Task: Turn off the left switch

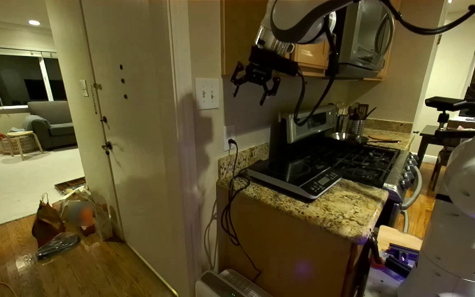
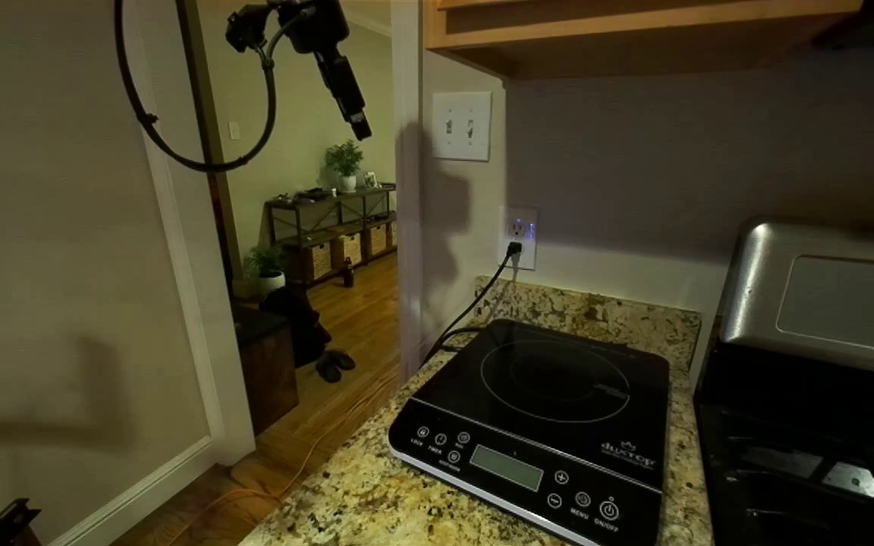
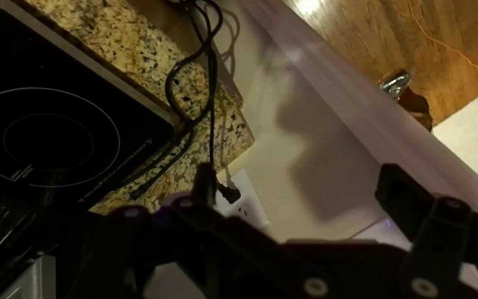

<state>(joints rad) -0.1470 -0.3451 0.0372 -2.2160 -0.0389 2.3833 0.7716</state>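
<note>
The white switch plate [image 1: 207, 103] is on the pale wall beside the door frame, and it also shows in an exterior view [image 2: 461, 152]. The left switch [image 1: 203, 93] is its left-hand toggle, also seen in an exterior view [image 2: 449, 127]; I cannot tell whether it is up or down. In the wrist view only a corner of the plate [image 3: 378, 232] shows at lower right; the toggles are hidden by my gripper [image 3: 297, 176]. The black gripper [image 1: 248, 99] is open and empty, pointing down in the air near the plate, apart from it. It also shows in an exterior view [image 2: 361, 129].
A socket plate [image 2: 528, 258] with a black cord [image 1: 232, 198] is below the switch plate. A black cooktop [image 2: 551, 379] lies on the granite counter [image 1: 324, 210], with a stove beside it. A wooden cabinet [image 2: 634, 57] hangs above. A door [image 1: 142, 123] stands beside the wall.
</note>
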